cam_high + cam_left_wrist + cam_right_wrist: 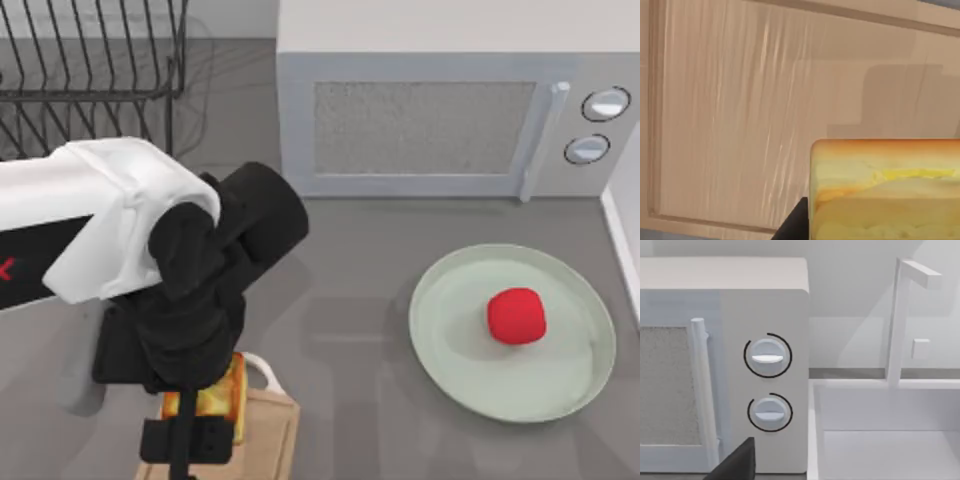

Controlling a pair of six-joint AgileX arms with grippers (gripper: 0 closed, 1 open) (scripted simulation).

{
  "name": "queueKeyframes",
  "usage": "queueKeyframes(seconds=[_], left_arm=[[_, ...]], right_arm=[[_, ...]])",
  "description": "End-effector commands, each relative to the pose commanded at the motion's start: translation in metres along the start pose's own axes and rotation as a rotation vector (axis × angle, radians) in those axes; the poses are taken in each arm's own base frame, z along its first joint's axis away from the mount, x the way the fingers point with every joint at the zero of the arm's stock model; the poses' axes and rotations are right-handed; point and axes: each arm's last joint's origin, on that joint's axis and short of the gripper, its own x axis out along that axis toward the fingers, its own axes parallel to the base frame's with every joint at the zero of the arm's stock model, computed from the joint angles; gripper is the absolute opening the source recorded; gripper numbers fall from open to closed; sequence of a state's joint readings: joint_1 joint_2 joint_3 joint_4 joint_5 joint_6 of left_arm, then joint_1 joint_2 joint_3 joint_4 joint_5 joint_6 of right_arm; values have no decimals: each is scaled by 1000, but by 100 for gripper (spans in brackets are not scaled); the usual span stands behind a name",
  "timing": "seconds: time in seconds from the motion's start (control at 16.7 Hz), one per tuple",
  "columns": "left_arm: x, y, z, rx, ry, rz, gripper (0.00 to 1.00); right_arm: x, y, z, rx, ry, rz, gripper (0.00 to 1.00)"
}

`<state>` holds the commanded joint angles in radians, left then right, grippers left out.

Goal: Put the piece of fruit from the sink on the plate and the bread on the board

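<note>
Golden bread (212, 398), clamped in the left gripper (196, 428) over the board (262, 440), may tumble off its edge if released early.

No readable text, brand, label or no. anywhere. Only mark: a red fragment, shape like part of an "X", on the white left arm (90, 230) at the far left edge of the top view, cut off by the frame, can't be read. Microwave (430, 120) w/ two dials (767, 356) carries no numerals or scale marks, just dark arcs round each dial. Board (740, 125), plate (450, 330), bread (885, 190): no print.
</note>
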<state>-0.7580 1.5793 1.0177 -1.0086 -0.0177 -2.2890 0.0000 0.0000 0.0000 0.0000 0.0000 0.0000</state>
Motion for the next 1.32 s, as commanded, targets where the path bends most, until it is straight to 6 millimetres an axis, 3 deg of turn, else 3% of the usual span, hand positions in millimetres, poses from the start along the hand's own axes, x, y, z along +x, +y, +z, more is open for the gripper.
queueKeyframes(seconds=[0.6,1.32], left_arm=[[3,2,0,-25,0,12,0],[45,5,-1,-23,2,10,0]], right_arm=[[0,0,0,0,0,0,100],[0,0,0,0,0,0,100]])
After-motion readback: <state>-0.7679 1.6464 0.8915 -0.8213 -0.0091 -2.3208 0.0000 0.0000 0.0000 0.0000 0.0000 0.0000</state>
